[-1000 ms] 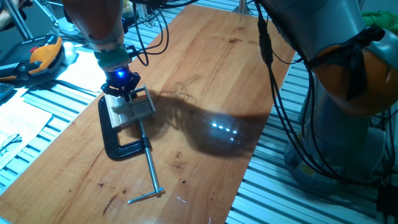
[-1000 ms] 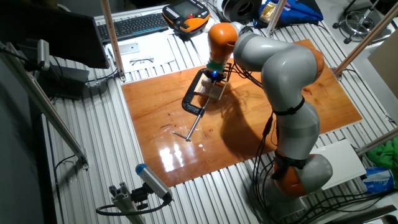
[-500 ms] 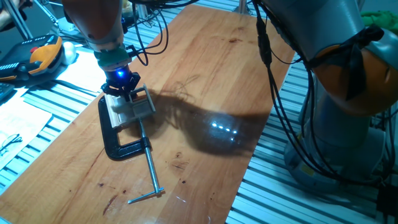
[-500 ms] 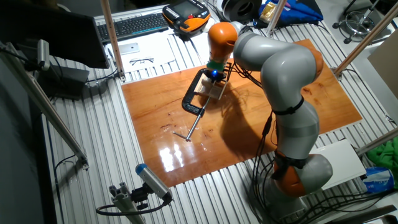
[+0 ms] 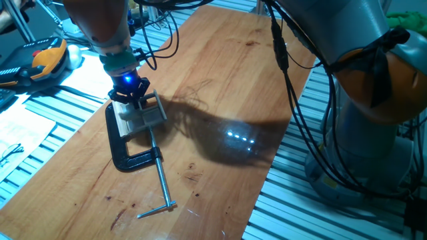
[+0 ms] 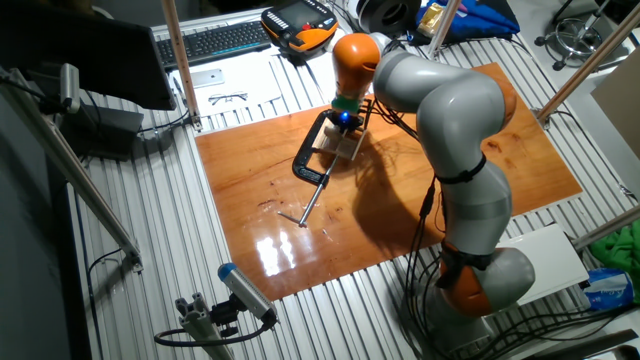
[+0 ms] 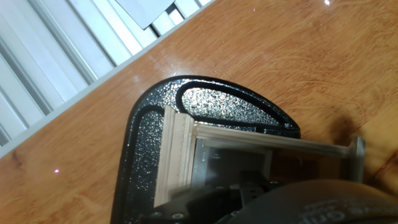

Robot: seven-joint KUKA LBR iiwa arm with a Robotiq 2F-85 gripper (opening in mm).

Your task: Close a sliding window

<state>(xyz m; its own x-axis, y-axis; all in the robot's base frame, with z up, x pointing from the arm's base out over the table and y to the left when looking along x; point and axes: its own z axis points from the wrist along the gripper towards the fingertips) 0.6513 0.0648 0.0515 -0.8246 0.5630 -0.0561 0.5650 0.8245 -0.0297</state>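
Light beige wood frames the sliding window (image 5: 140, 115), which stands near the wooden table's (image 5: 220, 80) left edge, held in the throat of a black C-clamp (image 5: 127, 155). In the hand view the window (image 7: 205, 158) sits against the clamp's curved black body (image 7: 149, 118), its thick end post to the left and a thin rail running right to a small end post.

The gripper (image 5: 132, 95) hangs directly over the window's top with a blue light glowing at the wrist; whether its fingers are spread or closed on the wood I cannot tell, since the hand hides them.

The clamp's long metal screw (image 5: 161, 183) reaches toward the near edge and ends in a crossbar. To the right of the window the tabletop lies bare under the arm's shadow. Beyond the left edge run ribbed metal slats, with an orange-and-black pendant (image 5: 47, 59) lying there. From the other fixed view, the arm (image 6: 450, 130) arches over the table (image 6: 250, 170) to the window (image 6: 347, 143).
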